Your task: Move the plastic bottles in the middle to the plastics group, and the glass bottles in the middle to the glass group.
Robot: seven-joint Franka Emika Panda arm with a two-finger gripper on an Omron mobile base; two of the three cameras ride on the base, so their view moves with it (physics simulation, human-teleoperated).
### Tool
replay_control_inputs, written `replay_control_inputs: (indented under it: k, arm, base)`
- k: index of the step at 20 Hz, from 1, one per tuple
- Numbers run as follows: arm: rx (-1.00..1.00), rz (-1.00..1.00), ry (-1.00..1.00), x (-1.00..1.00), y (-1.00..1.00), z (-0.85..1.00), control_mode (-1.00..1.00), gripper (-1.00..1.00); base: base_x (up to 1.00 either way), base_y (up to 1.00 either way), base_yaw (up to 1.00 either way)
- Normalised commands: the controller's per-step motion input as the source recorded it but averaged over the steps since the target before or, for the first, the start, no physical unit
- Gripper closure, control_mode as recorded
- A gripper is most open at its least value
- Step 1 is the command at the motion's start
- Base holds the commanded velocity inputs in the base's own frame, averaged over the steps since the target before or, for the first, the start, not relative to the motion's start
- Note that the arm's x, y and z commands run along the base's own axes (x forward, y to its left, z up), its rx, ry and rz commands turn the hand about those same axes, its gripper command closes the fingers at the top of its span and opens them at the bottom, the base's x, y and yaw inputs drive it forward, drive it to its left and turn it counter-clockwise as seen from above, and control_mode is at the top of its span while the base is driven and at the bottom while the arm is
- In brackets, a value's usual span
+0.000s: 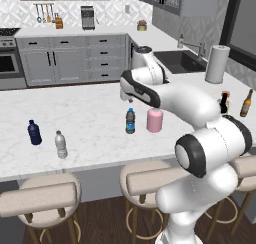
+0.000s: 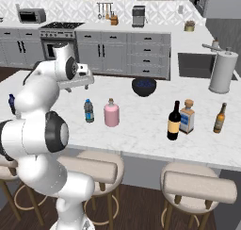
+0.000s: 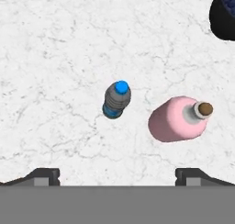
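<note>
A small clear bottle with a blue cap (image 1: 130, 121) (image 3: 117, 100) stands upright mid-counter. A squat pink bottle with a stopper (image 1: 155, 120) (image 3: 176, 119) stands just to its right. My gripper (image 1: 129, 97) (image 3: 117, 175) hangs open above them, pointing down, with nothing between its fingers. A black wine bottle (image 2: 174, 121) stands right beside the amber liquor bottle (image 2: 187, 117), and the brown beer bottle (image 2: 220, 118) is further right. At the counter's left stand the navy bottle (image 1: 34, 132) and the clear grey-capped bottle (image 1: 61, 144).
A dark bowl (image 2: 144, 86) sits on the counter behind the pink bottle. A paper towel roll (image 2: 222, 72) stands at the far right beside the sink (image 1: 180, 61). Stools (image 1: 47, 198) line the counter's near edge.
</note>
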Motion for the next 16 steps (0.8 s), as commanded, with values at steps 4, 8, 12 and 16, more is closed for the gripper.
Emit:
replay_control_inputs:
  k: [4, 8, 12, 16]
  arm:
    - [0.00, -0.17, 0.11, 0.72, 0.40, -0.39, -1.00, -1.00]
    - [0.07, -0.10, 0.03, 0.70, 0.00, -0.65, -1.00, -1.00]
    - [0.05, -0.18, 0.00, 0.81, -0.06, -0.39, -1.00, -1.00]
    - [0.02, -0.16, 0.00, 0.21, -0.32, -0.05, -1.00, -1.00]
  base:
    - [0.00, 0.00, 0.00]
    - [0.00, 0.00, 0.00]
    - [0.00, 0.00, 0.00]
    - [0.00, 0.00, 0.00]
